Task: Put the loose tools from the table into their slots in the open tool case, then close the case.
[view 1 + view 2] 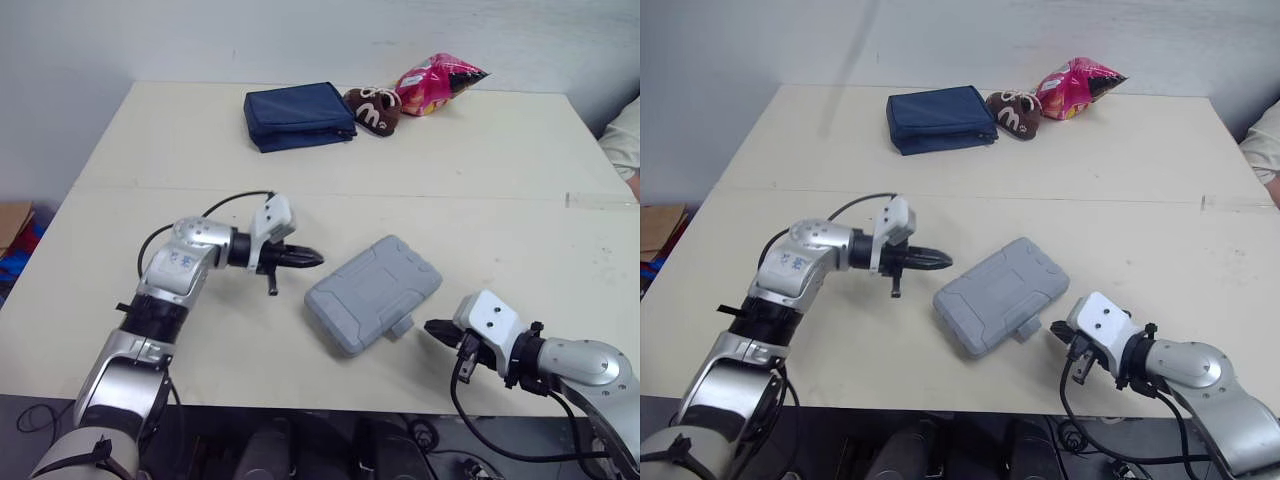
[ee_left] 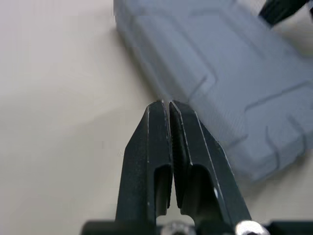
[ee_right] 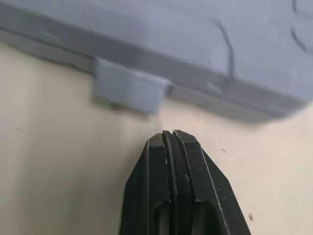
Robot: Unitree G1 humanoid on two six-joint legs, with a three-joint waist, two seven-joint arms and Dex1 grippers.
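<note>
You have bright, even overhead light: the pale table [image 1: 480, 150] is lit uniformly, and the case [image 1: 372, 293] casts a soft, narrow shadow along its near edge.

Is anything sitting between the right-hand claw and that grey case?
No. In the right wrist view, bare table lies between the right gripper and the latch tab of the grey case; they do not touch.

Cream table [image 1: 480, 150] before a pale grey wall [image 1: 200, 40] — brown cardboard box [image 1: 12, 222] lower down, off its left edge
</note>
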